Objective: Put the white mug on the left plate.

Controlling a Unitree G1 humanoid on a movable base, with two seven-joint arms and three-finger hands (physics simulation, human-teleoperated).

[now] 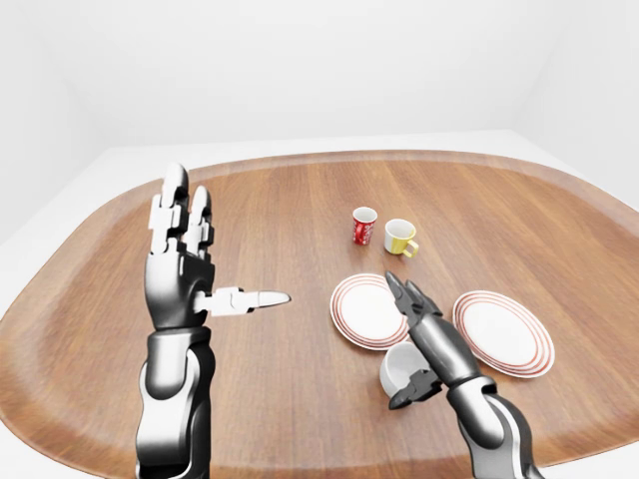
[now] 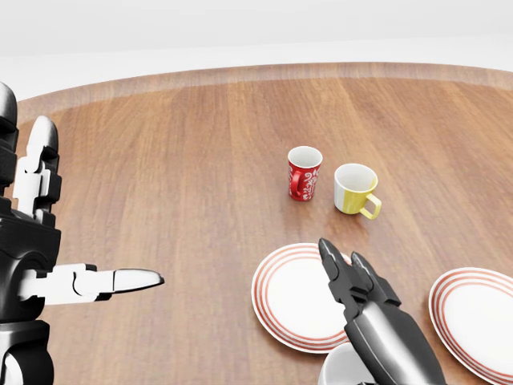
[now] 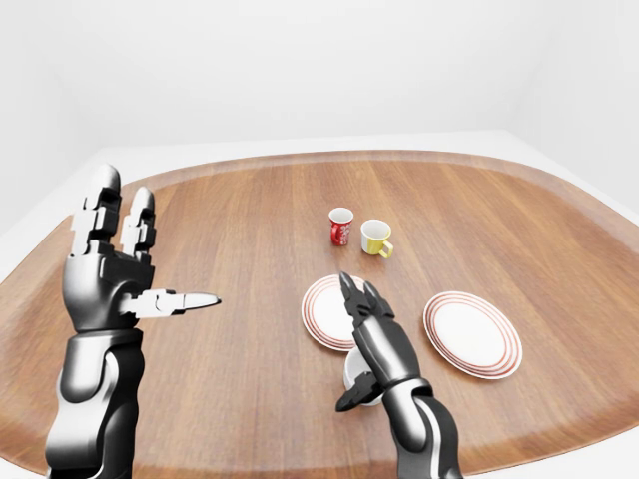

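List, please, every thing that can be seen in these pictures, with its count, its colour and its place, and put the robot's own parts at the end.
table: one, brown wood with a rounded rim, fills all views.
red mug: one, red with white pattern, upright, above the left plate in the head view.
yellow mug: one, yellow and white, upright, just right of the red mug.
left plate: one, white with red rings, lower middle of the head view.
right plate: one, white with red rings, right of the left plate.
white mug: one, white, below the left plate, at the right hand.
left hand: one, black and silver, raised, fingers spread.
right hand: one, black and silver, open fingers about the white mug.
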